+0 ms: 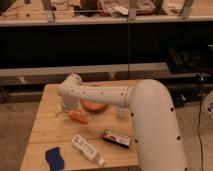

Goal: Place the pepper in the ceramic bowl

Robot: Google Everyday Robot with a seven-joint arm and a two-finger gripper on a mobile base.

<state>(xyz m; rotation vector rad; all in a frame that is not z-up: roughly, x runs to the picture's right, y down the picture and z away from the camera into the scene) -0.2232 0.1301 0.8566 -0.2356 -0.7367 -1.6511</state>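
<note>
Just left of ceramic bowl [94, 105], jaws; pepper [78, 117] on table [50, 129] nearby

On the wooden table [50, 131] we see 3 things (front half): a blue flat item [54, 157], a clear plastic bottle [87, 149] lying flat, and a dark rectangular packet [116, 138].

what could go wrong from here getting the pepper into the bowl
1. The pepper lies loose on the table, just right of the gripper at the arm's left end. An off-centre grasp could roll it away.
2. The arm hides much of the ceramic bowl, so the pepper could hit the rim on release.
3. The cup sits close under the arm, and a sweep toward the bowl might tip it.
</note>
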